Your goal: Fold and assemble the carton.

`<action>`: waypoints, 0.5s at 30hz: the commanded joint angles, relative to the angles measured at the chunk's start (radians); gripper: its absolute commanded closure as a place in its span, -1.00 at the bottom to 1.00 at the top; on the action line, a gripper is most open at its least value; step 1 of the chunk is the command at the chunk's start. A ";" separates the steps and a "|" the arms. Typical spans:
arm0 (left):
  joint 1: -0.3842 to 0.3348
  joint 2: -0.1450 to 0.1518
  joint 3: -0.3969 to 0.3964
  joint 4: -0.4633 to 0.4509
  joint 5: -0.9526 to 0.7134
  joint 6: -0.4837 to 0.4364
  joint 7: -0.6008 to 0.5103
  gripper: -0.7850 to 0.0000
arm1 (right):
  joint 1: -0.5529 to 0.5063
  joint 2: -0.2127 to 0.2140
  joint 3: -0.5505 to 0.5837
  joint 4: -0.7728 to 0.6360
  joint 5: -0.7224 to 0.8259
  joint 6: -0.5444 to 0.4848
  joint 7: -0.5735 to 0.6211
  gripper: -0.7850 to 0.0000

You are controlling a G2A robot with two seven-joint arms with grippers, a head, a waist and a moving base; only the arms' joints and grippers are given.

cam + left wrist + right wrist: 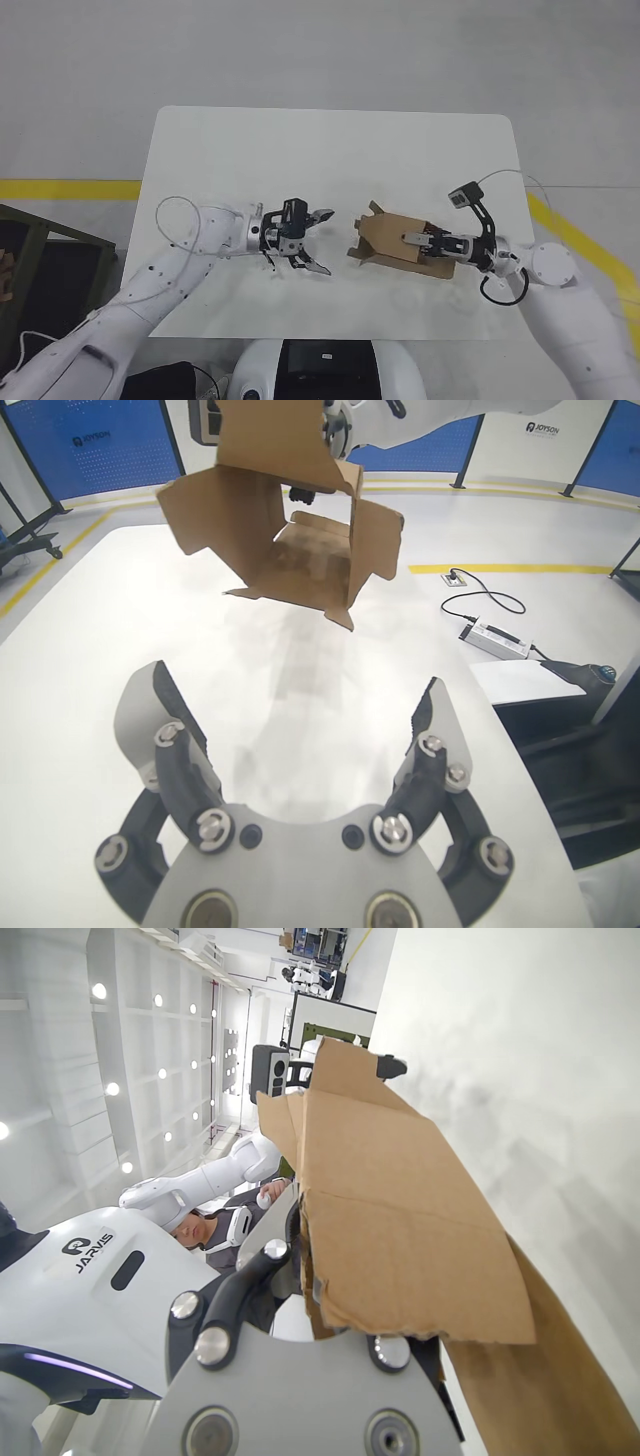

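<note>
A brown carton is held a little above the white table, partly unfolded into a tube with loose flaps. My right gripper is shut on its wall at the end nearer that arm. In the right wrist view the carton covers one finger, and the other finger presses on the wall's edge. My left gripper stands open just short of the carton's open end. In the left wrist view the left gripper has nothing between its fingers, and the carton faces it with its flaps spread outward.
The table's front edge lies well away from both grippers. A dark crate stands on the floor to the left of the table. A grey power box with a cable lies on the floor beyond the table's side.
</note>
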 commanded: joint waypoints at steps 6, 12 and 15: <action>-0.028 -0.033 0.072 0.032 -0.019 0.000 0.002 -1.00 | 0.011 -0.008 -0.016 0.004 0.018 -0.006 -0.017 1.00; -0.043 -0.056 0.126 0.045 -0.033 0.000 -0.001 -1.00 | 0.011 -0.013 -0.021 0.006 0.027 -0.009 -0.038 1.00; -0.052 -0.061 0.148 0.045 -0.038 0.000 0.003 -1.00 | 0.012 -0.015 -0.023 0.005 0.025 -0.009 -0.041 1.00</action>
